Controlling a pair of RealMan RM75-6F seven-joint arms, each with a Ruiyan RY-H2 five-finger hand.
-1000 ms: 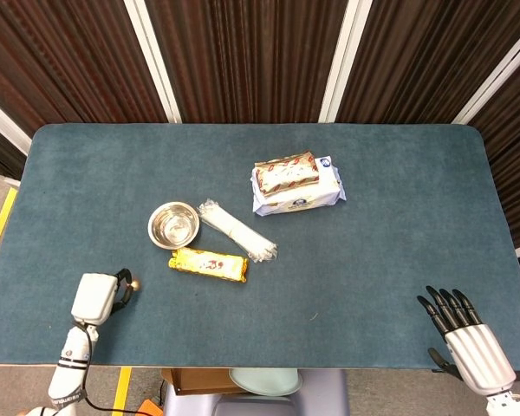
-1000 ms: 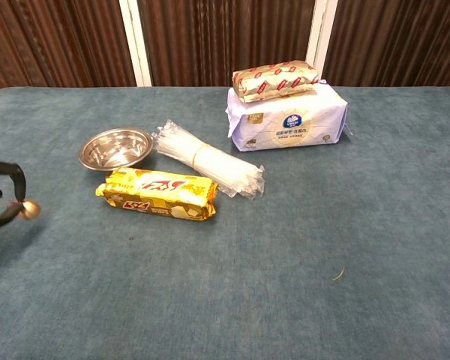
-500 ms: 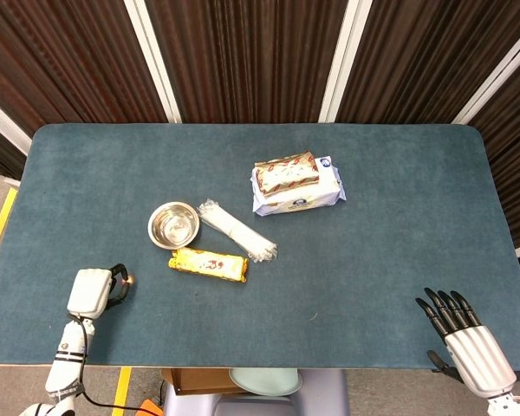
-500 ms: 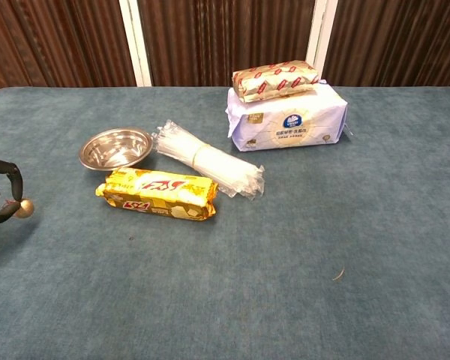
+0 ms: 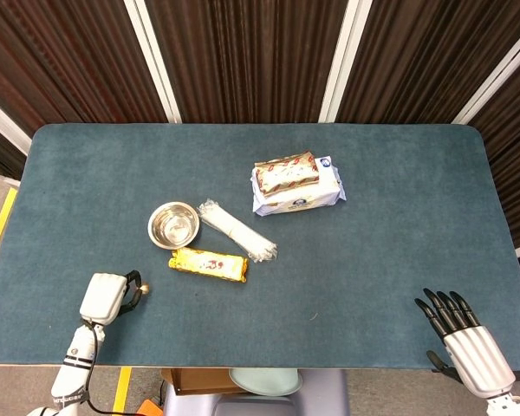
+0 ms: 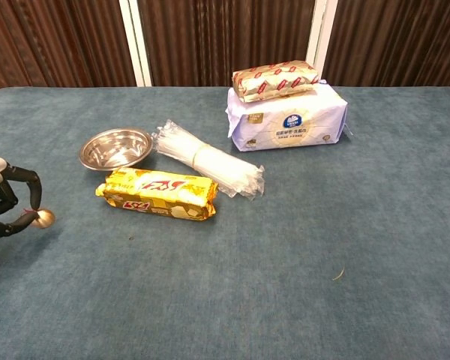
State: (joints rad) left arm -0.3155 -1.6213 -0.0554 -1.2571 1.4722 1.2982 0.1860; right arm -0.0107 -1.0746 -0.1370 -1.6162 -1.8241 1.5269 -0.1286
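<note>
The worktop (image 5: 399, 173), covered in teal felt, is seen carrying everything. The tissue pack (image 6: 289, 120) is taken as landmark: a red-and-gold wrapped snack (image 6: 276, 79) is laid on top of it. A clear bundle of straws (image 6: 208, 159) is found nearer the robot and left of the tissue pack, with a yellow biscuit pack (image 6: 157, 193) just beside it, nearer again. A steel bowl (image 6: 116, 147) is placed further left, close to the straws.

Well away from the tissue pack, at the near left corner, the left hand (image 5: 108, 295) is seen with fingers curled in; a small round gold ball (image 6: 44, 218) is pinched at the fingertips, just above the felt. The right hand (image 5: 458, 325) is seen at the near right edge, far from the tissue pack, released, fingers straight, nothing held.

Risk, as judged: the ball is gripped only at the tips, so it could be squeezed out and rolled off the near edge. If the left hand is swung toward the tissue pack, the biscuit pack could be knocked.
</note>
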